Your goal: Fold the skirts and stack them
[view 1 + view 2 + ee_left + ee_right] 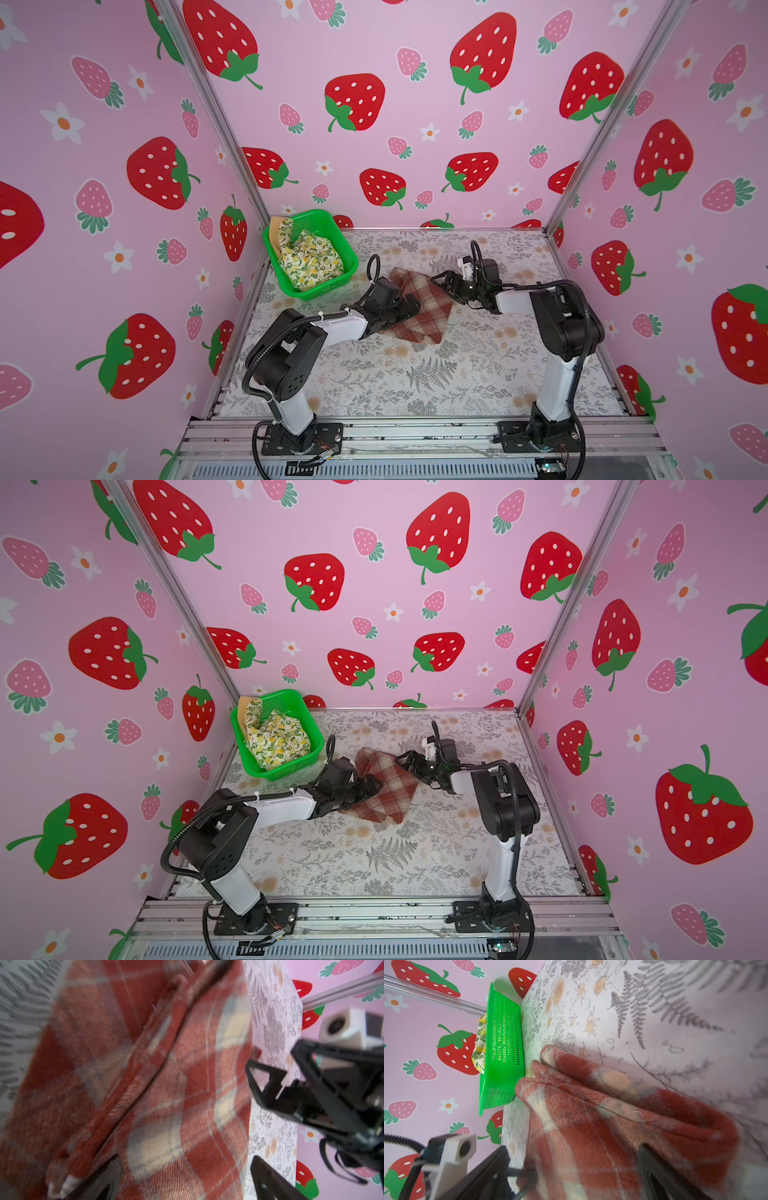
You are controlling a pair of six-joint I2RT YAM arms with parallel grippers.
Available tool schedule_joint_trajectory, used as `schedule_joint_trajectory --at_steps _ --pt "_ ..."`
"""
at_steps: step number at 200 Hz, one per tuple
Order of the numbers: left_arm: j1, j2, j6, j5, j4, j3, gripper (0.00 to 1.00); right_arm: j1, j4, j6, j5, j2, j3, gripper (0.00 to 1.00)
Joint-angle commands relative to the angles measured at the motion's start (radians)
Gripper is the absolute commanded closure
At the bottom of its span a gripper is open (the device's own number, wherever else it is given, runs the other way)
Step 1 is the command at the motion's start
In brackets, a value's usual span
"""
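Plaid skirt (428, 309) lies folded over on table (457, 374), just beside basket (328, 291). Lemon skirt (309, 257) bunched inside basket; mustard skirt (275, 233) shows at basket's far corner. Left gripper (412, 306) released, jaws wide, over plaid skirt's basket-side half. Right gripper (446, 286) released, at corner away from basket.

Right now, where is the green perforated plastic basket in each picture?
Top view: green perforated plastic basket, far left corner of the floral-print table.
Top view: same corner.
Left wrist: not in it.
Right wrist: at the table's edge.
Shared landmark: red-brown and cream plaid cloth skirt, in all four.
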Motion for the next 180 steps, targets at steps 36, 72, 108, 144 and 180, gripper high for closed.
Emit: schedule_joint_trajectory --at_steps 36,72,108,144,180 --pt "0.122 0.165 0.106 -0.004 -0.237 0.179 0.01 0.158 0.096 0.118 0.21 -0.124 -0.303 0.0" --pt "0.167 0.197 0.19 0.005 -0.371 0.378 0.02 0.32 -0.021 0.066 0.427 -0.323 -0.324 0.0" --pt "0.17 0.054 0.2 0.036 -0.413 0.404 0.01 0.308 -0.224 -0.115 0.504 -0.456 -0.154 0.0" --pt "0.169 -0.148 0.095 0.089 -0.294 0.196 0.0 0.193 -0.235 -0.195 0.221 -0.324 0.028 0.0" --pt "0.154 -0.258 0.001 0.152 -0.178 0.039 0.0 0.168 -0.249 -0.246 -0.009 -0.136 0.223 0.0"
